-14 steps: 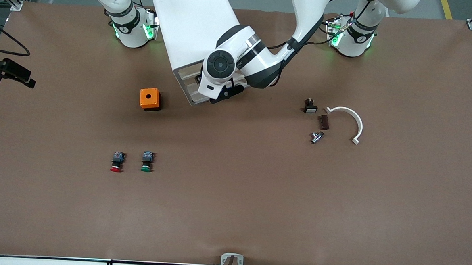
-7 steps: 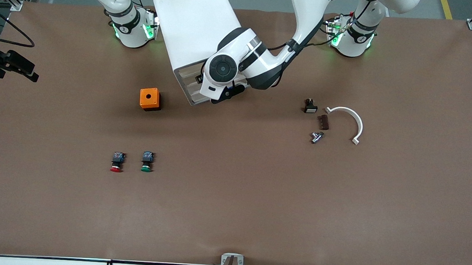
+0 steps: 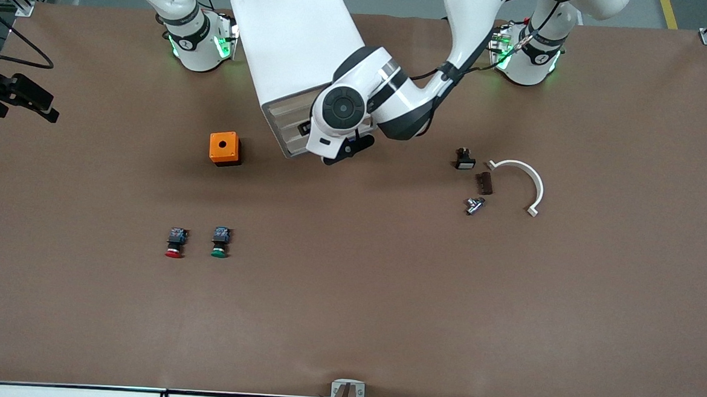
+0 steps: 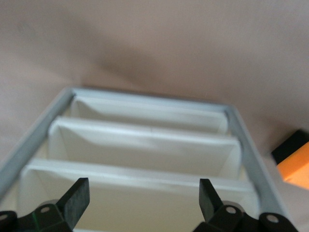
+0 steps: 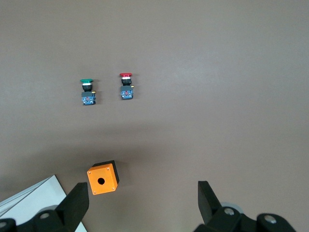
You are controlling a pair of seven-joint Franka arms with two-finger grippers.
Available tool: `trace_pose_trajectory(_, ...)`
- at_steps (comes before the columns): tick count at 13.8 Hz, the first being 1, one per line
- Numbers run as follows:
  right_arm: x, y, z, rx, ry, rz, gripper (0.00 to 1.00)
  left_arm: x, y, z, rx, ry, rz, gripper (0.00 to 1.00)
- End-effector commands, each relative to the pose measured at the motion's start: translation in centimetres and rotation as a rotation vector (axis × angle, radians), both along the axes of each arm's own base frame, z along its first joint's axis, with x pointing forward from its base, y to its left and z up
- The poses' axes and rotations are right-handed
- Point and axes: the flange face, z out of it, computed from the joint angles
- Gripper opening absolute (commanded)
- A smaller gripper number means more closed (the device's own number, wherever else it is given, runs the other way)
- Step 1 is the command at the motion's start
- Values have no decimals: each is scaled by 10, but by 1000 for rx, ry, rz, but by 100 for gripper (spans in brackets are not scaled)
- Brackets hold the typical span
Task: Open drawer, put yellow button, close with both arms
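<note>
The white cabinet [image 3: 289,38] stands at the robots' side of the table, its stacked drawers [image 3: 291,122] facing the front camera. In the left wrist view the drawers [image 4: 145,150] show as white tray fronts one above another. My left gripper [image 3: 339,149] is low in front of them, open and empty [image 4: 142,191], with nothing between its fingers. My right gripper [image 5: 142,193] is open and empty, high over the table near the orange box [image 5: 102,178]. The yellow button is not in view.
The orange box [image 3: 225,148] with a round hole stands beside the cabinet toward the right arm's end. A red-capped button [image 3: 174,242] and a green-capped button [image 3: 220,243] lie nearer the front camera. Small parts [image 3: 475,184] and a white curved piece [image 3: 527,177] lie toward the left arm's end.
My left arm's wrist has shifted along the cabinet front toward the left arm's end and slightly toward the front camera. The things on the table have not moved.
</note>
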Motion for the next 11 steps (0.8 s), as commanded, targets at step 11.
trace_pose_trajectory(11, -8, -4, 5, -9, -14, -8, 100, 170, 279, 184, -59, -351, -17, 100)
